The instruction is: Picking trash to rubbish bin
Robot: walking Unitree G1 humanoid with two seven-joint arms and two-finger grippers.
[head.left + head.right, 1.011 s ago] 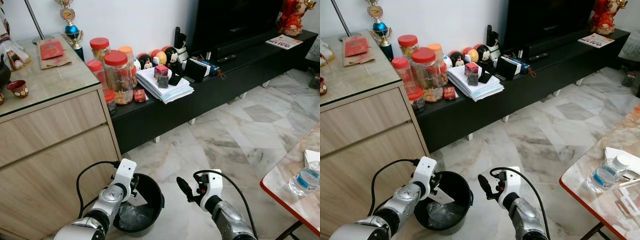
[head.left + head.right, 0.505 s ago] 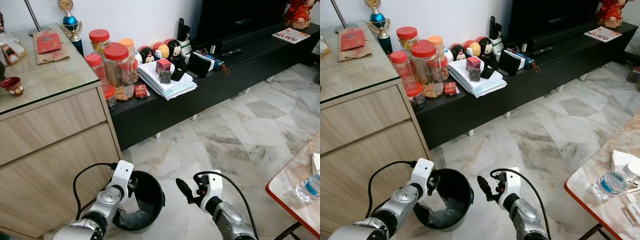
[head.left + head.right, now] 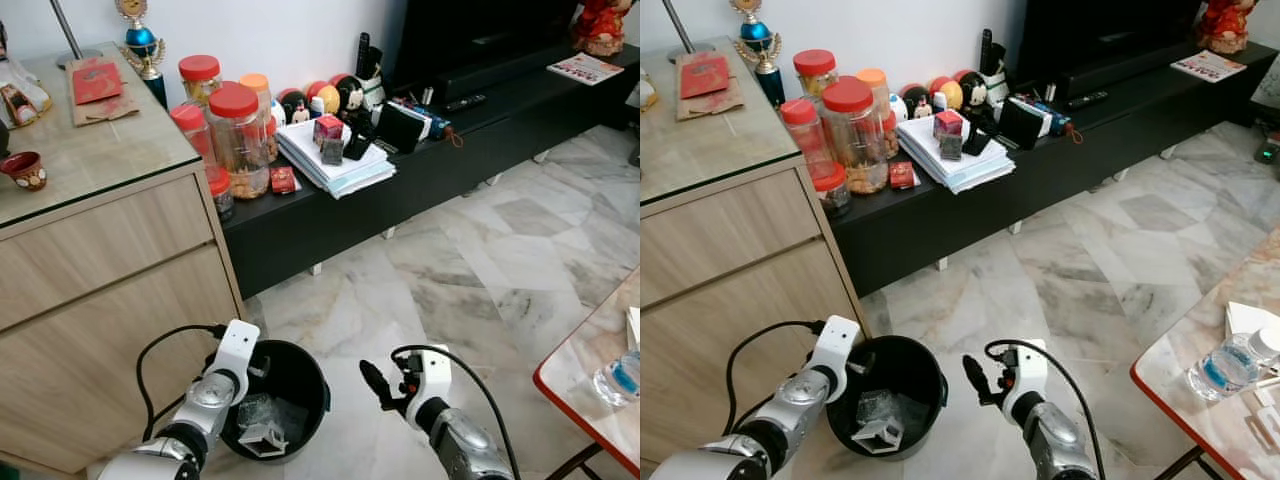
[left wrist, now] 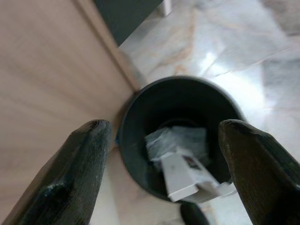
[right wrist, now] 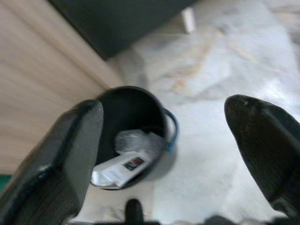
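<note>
The white carton piece [image 3: 878, 433] lies inside the black rubbish bin [image 3: 930, 377], on top of a crumpled clear plastic wrap [image 3: 876, 404], with its long axis across the bottom of the bin and one end against the wall nearest the robot. In the left wrist view the same carton [image 4: 185, 178] lies below and between the two black fingers, not touching either of them, so I judge this piece of trash as already dropped.

The left gripper [image 4: 164, 154] is right over the bin rim on the side of the wooden cabinet [image 3: 110, 270], its jaws spread wide and empty. The right gripper [image 5: 164, 140] is beside the bin on the side away from the cabinet, above the marble floor [image 3: 480, 260], jaws also wide and holding nothing.

The left arm is the nearer one to the bin. The next trash must be looked for away from the bin; a plastic water bottle [image 3: 1225, 365] stands on the red-edged table [image 3: 1160, 385], well apart from the bin, on the right arm's side
</note>
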